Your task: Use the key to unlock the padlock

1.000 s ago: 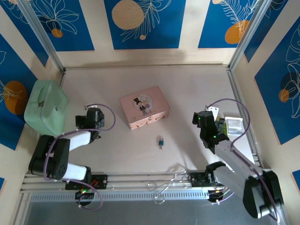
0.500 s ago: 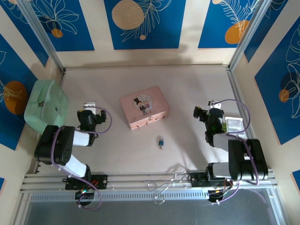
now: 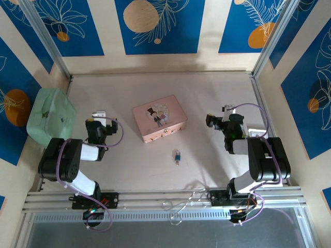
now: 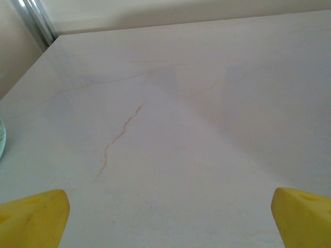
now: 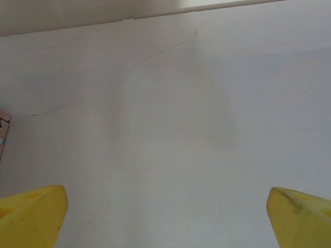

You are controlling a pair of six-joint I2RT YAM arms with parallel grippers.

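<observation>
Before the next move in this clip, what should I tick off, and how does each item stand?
1. Padlock in sight, lying free on the table: ok.
2. Left gripper open, nothing between its fingers: ok.
3. Right gripper open, nothing between its fingers: ok.
4. Key located: cannot tell. Something small shows at the padlock's near end, too small to make out.
5. Room around the padlock: ok. The pink box stands apart, farther back.
6. A gripper lined up over the padlock: not ok. In the top view both sit off to its sides.
</observation>
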